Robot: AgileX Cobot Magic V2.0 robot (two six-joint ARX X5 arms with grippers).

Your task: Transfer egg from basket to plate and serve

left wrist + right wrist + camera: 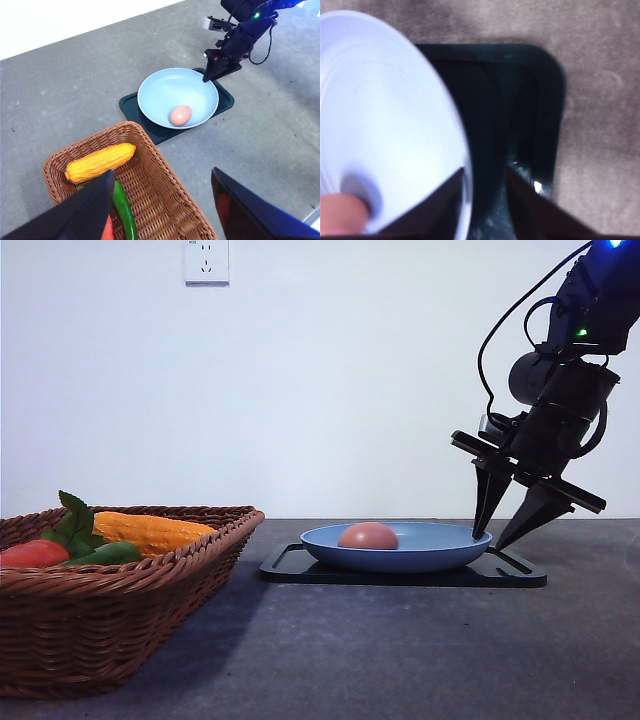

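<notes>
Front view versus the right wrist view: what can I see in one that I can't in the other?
The front view alone gives the wicker basket with its corn cob and green vegetables, plus a wall socket. The right wrist view alone gives a close look down at the plate's rim sitting between the open gripper's fingers. Both share the blue plate, the egg in it, the black tray and the right gripper.

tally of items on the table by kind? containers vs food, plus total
Containers: 3 — basket, plate, black tray
Eggs: 1 — egg, lying in the plate
Vegetables: 3 — corn cob, green pepper, red vegetable, all in the basket
Total: 7
</notes>
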